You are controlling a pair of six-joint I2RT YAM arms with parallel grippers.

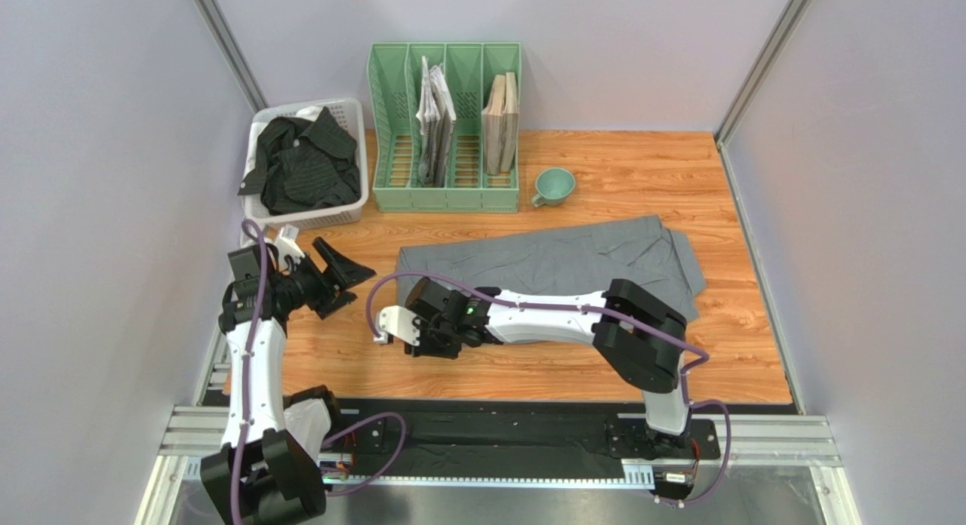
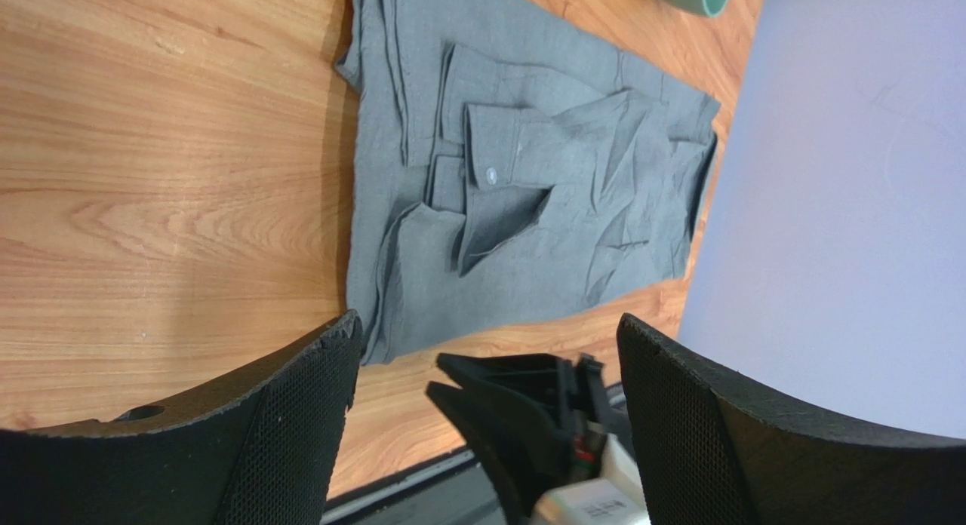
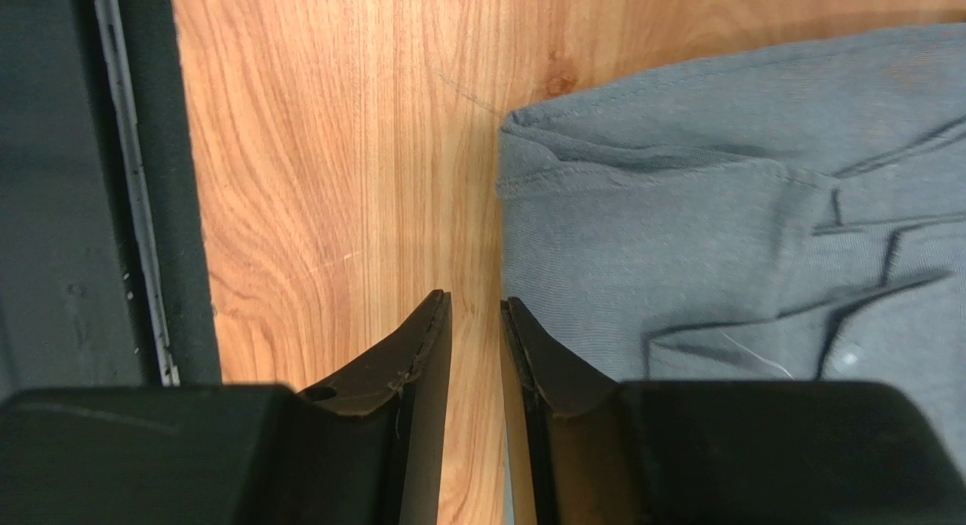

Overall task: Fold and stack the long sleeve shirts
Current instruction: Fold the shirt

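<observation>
Handling the plain mid-grey long sleeve cloth shirt [image 1: 567, 259]: it is looking soft, light and limp, so it is likely sagging and spilling its folds wherever it is lifted from one point only.
Grey shirt's place: it is lying partly folded on the wooden surface [image 1: 635, 186], to the right of centre, with a buttoned cuff [image 2: 493, 163] resting on top of the body.
Black faintly striped long sleeve shirt [image 1: 301, 163]: it is sitting bundled and unfolded in the white slotted plastic basket [image 1: 318, 217] at the far left, well apart from the grey one.
Where to take hold: the stitched hem along the grey shirt's left edge [image 3: 533, 174] is looking like the firmest place. Pinching there through every layer, at a corner and not mid-panel, is probably giving the best control.
Left gripper [image 1: 329, 278]: its fingers [image 2: 295, 401] are standing wide apart and holding nothing, hanging over bare wood to the left of the grey shirt.
Right gripper [image 3: 474, 304]: its fingers [image 3: 420, 355] are standing nearly together with only a thin slit between them. Bare wood is showing through the slit and no cloth appears caught; they are hanging right at the grey shirt's front edge, near its left corner.
Risk: thin cloth lying flat on smooth wood is hard to pick up, and the layers may be sliding over one another when dragged.
</observation>
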